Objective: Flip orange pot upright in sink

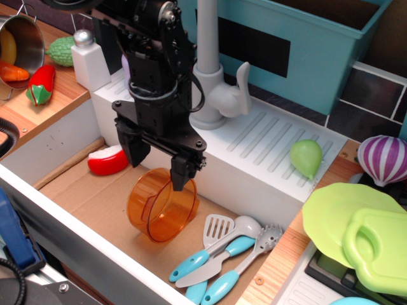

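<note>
The orange pot (162, 204) lies on its side on the brown floor of the white sink (254, 166), one round face turned toward the lower right. My black gripper (158, 173) hangs straight over it with its jaws spread wide. The left finger (135, 151) is clear of the pot at its upper left. The right finger (180, 173) overlaps the pot's upper edge; whether it touches cannot be told. Nothing is held between the fingers.
A red and white toy (108, 160) lies left of the pot. Teal-handled utensils (222, 254) lie at its right. The grey faucet (210, 63) stands behind my arm. A green fruit (306, 157) rests on the drainboard. Green plates (356, 229), a teal bin (305, 38) and a steel pot (22, 41) surround the sink.
</note>
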